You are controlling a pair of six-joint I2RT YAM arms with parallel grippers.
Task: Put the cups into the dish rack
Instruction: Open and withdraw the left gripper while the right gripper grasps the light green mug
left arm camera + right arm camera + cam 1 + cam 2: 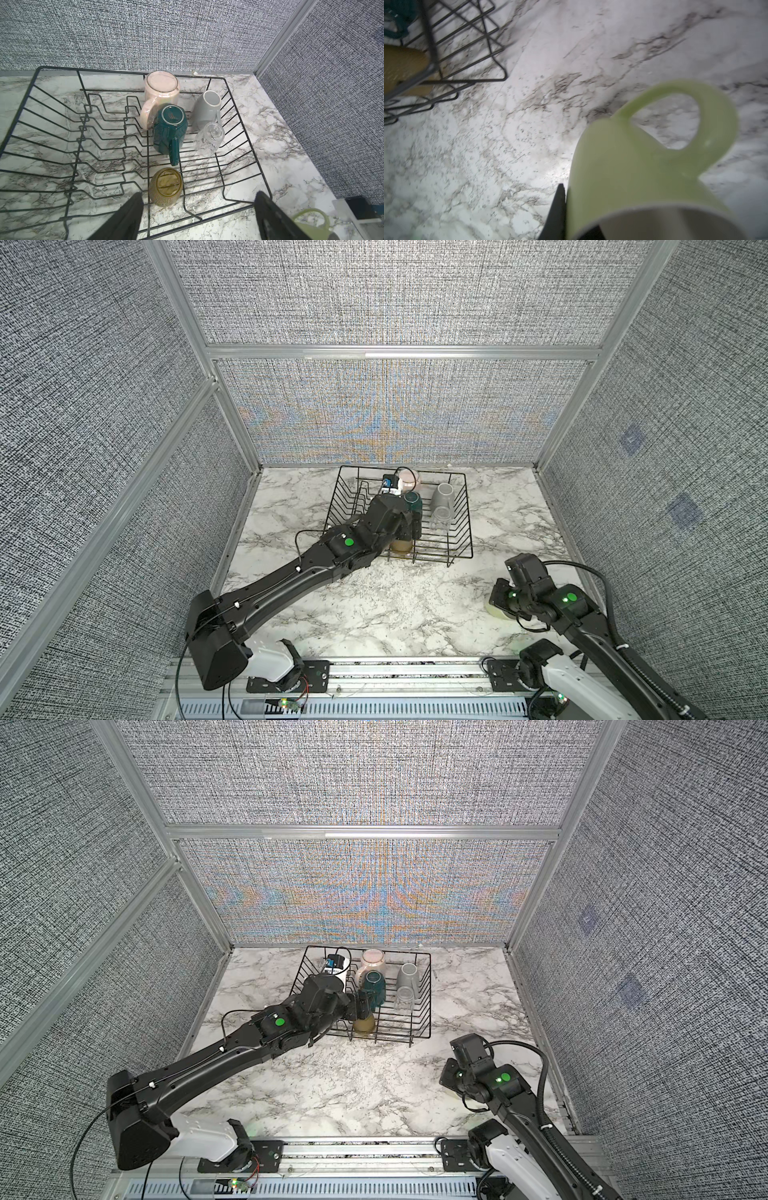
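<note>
The black wire dish rack (432, 472) (116, 71) stands at the back of the marble table. Upside down in it are a pink mug (162, 87), a teal mug (170, 126), a grey mug (207, 110), a clear tumbler (208, 139) and an amber tumbler (166, 187). My left gripper (198, 199) (361, 1006) hangs open just above the amber tumbler (364, 1025), holding nothing. Near the table's front right, my right gripper (575, 224) (498, 605) is shut on the rim wall of a pale green handled mug (633, 166) (309, 224), one finger (560, 207) outside it.
The rack's upright plate dividers (108, 124) fill its left half. Grey fabric walls with aluminium posts (232, 414) close in the table on three sides. Bare marble (374, 605) lies between the rack and the front rail (415, 672).
</note>
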